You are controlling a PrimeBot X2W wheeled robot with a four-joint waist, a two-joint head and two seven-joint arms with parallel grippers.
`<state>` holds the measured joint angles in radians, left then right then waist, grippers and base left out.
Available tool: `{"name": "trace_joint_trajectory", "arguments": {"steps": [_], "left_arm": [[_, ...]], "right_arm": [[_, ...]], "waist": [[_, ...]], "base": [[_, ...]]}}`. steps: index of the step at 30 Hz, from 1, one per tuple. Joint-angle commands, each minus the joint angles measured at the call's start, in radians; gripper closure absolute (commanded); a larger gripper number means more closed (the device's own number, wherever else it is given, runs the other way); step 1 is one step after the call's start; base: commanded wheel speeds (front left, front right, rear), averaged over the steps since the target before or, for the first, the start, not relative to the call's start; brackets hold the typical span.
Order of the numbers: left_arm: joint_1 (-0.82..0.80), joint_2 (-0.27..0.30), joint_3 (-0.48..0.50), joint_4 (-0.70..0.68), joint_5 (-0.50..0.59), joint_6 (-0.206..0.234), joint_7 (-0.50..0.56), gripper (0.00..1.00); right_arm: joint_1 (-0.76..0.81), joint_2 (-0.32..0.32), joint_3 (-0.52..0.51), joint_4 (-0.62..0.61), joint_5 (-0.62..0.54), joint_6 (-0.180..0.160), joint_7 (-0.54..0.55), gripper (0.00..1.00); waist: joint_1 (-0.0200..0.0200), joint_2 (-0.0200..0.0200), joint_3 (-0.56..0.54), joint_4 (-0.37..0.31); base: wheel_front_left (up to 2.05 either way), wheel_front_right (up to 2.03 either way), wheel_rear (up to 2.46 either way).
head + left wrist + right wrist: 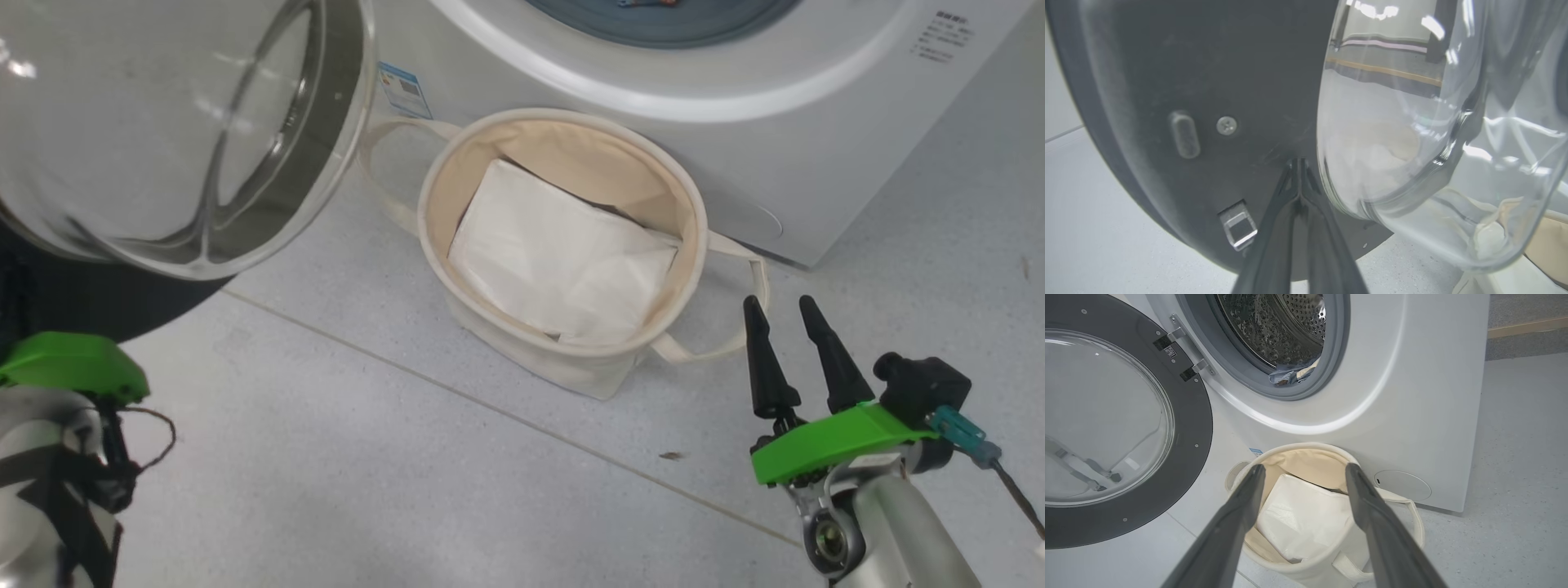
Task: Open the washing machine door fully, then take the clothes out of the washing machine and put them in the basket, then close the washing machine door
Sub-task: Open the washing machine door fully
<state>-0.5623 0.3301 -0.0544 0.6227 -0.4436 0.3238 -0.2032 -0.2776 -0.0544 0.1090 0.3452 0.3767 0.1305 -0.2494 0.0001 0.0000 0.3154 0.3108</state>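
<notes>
Although swung well clear of the washing machine [1412, 396], probably not quite at full swing yet, judging by the washing machine door [1198, 416]; set against its dark inner rim, just beside the glass bowl [1412, 122]: left gripper [1298, 163], jaws shut tight on nothing; poised over the floor [408, 490] near the basket [433, 188]: right gripper [778, 306], jaws spread wide, empty; lying at the front lip of the drum [1290, 326], untouched: the clothes [1290, 375]; holding nothing but a white sheet [555, 253], that basket; left to do: finishing the swing, lifting out, dropping in, closing up.
</notes>
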Motion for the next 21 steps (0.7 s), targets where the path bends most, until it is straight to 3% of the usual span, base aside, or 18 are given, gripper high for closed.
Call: {"name": "trace_joint_trajectory", "arguments": {"steps": [1,8,21], "left_arm": [[-0.042,0.069,0.053,0.002,-0.014,-0.007,-0.019,1.00],[-0.092,0.083,0.086,0.113,-0.039,-0.037,-0.045,1.00],[-0.096,0.015,0.064,0.127,0.005,-0.077,-0.058,1.00]], "right_arm": [[-0.024,0.004,0.016,-0.033,-0.013,0.000,-0.012,0.00],[-0.034,0.004,0.003,-0.038,-0.029,0.000,-0.012,0.00],[-0.034,0.004,0.003,-0.045,-0.018,0.000,-0.012,0.00]], "waist": [[-0.0001,0.0000,0.013,-0.006],[-0.0001,0.0000,0.033,-0.006],[-0.0001,0.0000,-0.012,-0.010]], "base": [[0.00,0.00,0.00],[0.00,0.00,0.00],[0.00,0.00,0.00]]}}
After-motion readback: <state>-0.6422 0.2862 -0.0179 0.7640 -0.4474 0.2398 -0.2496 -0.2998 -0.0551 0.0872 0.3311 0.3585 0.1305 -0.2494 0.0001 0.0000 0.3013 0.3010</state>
